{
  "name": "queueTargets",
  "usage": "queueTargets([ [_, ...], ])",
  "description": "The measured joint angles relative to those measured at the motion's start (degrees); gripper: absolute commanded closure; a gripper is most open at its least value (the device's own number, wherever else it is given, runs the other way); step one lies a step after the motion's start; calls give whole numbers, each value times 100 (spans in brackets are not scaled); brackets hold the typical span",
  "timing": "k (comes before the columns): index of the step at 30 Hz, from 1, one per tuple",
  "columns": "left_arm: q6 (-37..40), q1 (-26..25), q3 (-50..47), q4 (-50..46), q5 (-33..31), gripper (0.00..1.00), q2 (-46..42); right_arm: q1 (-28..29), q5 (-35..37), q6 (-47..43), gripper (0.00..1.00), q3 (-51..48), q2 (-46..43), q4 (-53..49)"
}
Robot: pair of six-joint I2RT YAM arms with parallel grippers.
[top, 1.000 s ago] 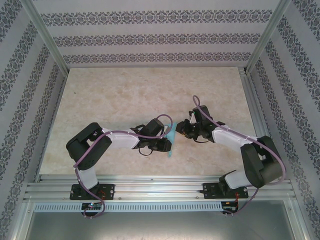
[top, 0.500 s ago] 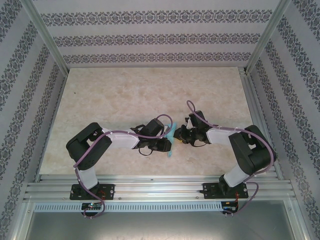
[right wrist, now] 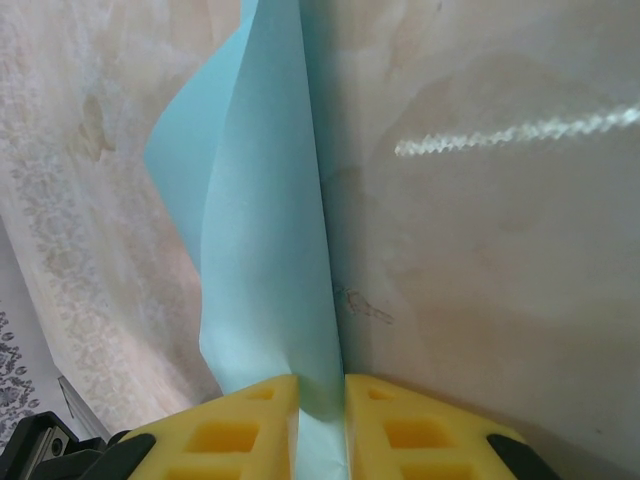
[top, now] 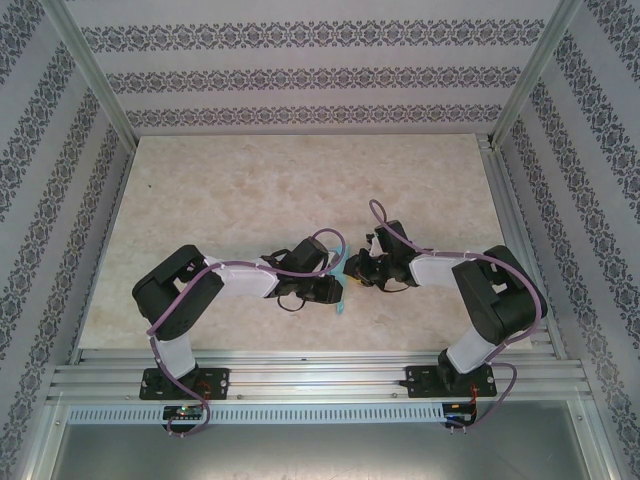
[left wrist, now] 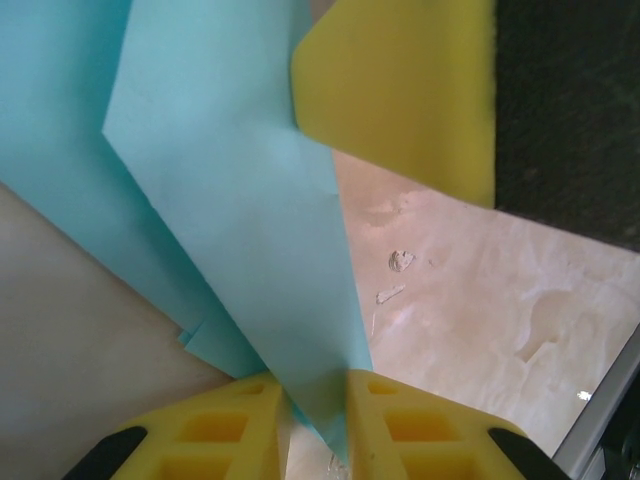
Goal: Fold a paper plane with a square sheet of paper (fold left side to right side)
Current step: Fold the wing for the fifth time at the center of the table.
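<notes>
Item: thin turquoise-blue folded paper [left wrist: 240, 200], creased layers, pointed.
Location: between both arms, over the beige marbled surface [top: 250, 190].
Left hand [left wrist: 310, 385]: yellow fingers pinching the paper.
Right hand [right wrist: 320, 385]: yellow fingers pinching its folded edge.

I'm watching black-jointed, white-shelled arms [top: 240, 275] trailing looping purple cables [top: 327, 236], with blocky yellow fingers [left wrist: 410, 430] showing on the left gripper [left wrist: 312, 400] and right gripper [right wrist: 320, 390].

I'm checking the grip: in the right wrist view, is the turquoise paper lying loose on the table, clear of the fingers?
No, the folded turquoise paper is pinched between the two yellow fingers of the right gripper.
</notes>
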Motion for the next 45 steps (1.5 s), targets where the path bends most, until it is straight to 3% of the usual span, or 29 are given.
queueTargets([
  [6, 0, 0, 0, 0, -7, 80, 4, 46, -9, -2, 77, 70, 0, -11],
  [12, -15, 0, -17, 61, 46, 70, -11, 66, 11, -37, 78, 166, 2, -146],
  [23, -13, 264, -389, 33, 118, 42, -1062, 151, 90, -136, 78, 264, 76, -334],
  [31, -153, 719, -422, 59, 319, 50, -1287, 188, 92, -142, 78, 264, 114, -341],
  [42, -240, 719, -420, 352, 793, 44, -575, 188, 94, -142, 78, 275, 114, -380],
  [45, -238, 697, -417, 380, 820, 48, -546, 188, 94, -144, 78, 306, 114, -402],
])
